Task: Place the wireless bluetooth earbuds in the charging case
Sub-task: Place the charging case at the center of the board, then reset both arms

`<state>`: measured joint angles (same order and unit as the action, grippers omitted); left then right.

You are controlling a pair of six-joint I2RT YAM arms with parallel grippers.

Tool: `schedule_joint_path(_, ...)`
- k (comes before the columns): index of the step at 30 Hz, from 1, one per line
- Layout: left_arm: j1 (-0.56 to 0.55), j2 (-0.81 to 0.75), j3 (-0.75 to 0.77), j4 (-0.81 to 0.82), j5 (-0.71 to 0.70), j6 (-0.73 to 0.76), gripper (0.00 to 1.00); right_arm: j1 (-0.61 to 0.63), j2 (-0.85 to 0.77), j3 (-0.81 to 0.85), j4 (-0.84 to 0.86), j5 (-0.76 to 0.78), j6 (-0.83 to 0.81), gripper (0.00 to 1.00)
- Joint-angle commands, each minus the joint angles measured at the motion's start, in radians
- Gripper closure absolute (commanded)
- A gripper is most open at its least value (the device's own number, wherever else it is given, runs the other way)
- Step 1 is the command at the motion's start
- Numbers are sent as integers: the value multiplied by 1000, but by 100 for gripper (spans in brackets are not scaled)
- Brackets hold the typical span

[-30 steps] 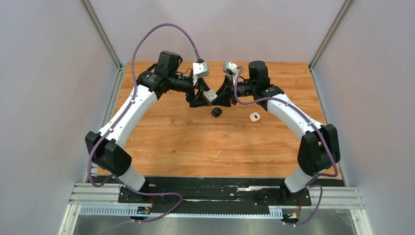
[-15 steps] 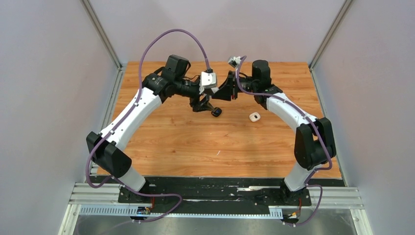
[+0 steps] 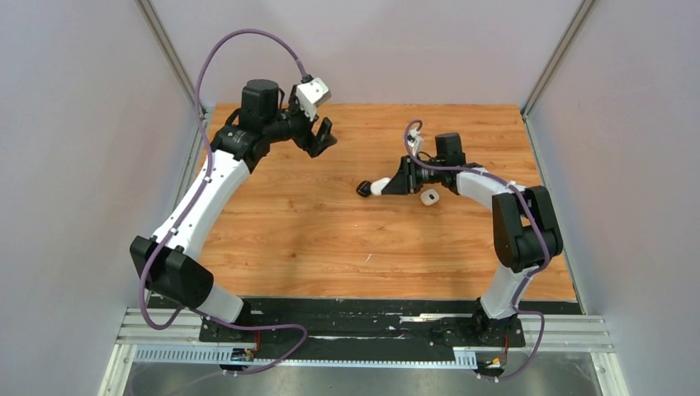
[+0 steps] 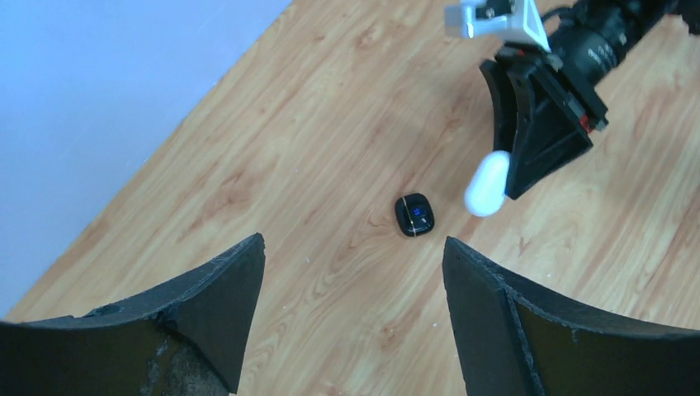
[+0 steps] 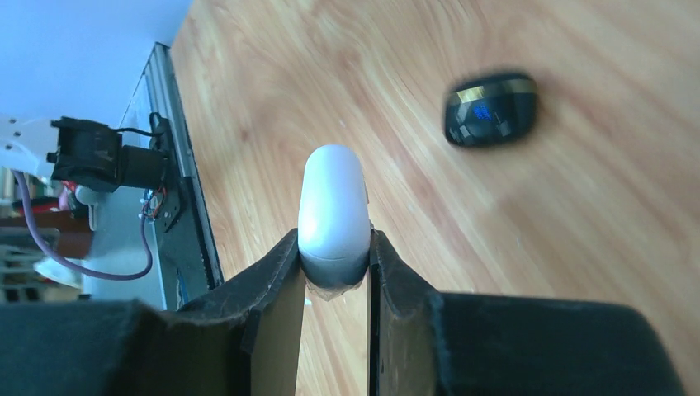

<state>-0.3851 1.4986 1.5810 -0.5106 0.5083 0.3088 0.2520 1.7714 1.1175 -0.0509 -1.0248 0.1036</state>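
While the right gripper (image 5: 333, 252) pinches the white charging case (image 5: 333, 198) over the table's (image 3: 289, 239) middle, black case (image 3: 363, 189) lies just beyond its tip | left gripper (image 4: 351, 247) wide open, empty, near far edge, just left of centre

A: State of the right gripper (image 5: 333, 264)?
B: Closed. Both fingers (image 5: 272, 276) press the lower end of the white case (image 5: 333, 202). Its rounded end sticks out toward 12 o'clock, over the wooden table (image 5: 578, 247).
A: Anything else in frame?
B: At 2 o'clock from it, well apart, lies the black case (image 5: 491, 110), with a blue spot and a gold band, slightly blurred. At 9 o'clock, a purple cable (image 5: 91, 268) beside a metal rail (image 5: 161, 91).
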Motion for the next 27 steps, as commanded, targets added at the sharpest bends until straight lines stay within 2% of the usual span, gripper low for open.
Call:
schedule_joint_path(1, -8, -5, -21, 26, -107, -166, 14, -13, 40, -14, -136, 53, -28, 100)
schedule_joint_path(6, 8, 13, -103, 11, -98, -281, 14, -16, 110, 11, -212, 120, -65, 97)
schedule_joint_path(8, 18, 22, -129, 8, -94, -323, 14, -19, 125, 17, -214, 134, -59, 87)
schedule_joint_path(11, 40, 43, -150, -2, -85, -358, 14, -22, 112, 34, -218, 239, -59, 55)
schedule_joint_path(12, 45, 44, -161, 0, -88, -364, 14, -28, 98, 49, -223, 278, -66, 38)
schedule_joint_path(13, 54, 41, -166, 11, -95, -368, 9, -37, 78, 65, -230, 301, -89, 7)
schedule_joint_path(14, 59, 41, -171, 15, -112, -371, 5, -49, 53, 81, -233, 310, -128, 1)
schedule_joint_path(16, 75, 42, -167, 19, -133, -367, 1, -62, -20, 123, -235, 352, -175, 0)
schedule_joint_path(23, 111, 33, -150, 89, -332, -361, 0, -70, -187, 282, -233, 849, -36, 0)
schedule_joint_path(27, 115, 25, -99, 125, -396, -322, 0, -86, -259, 400, -236, 851, -19, 0)
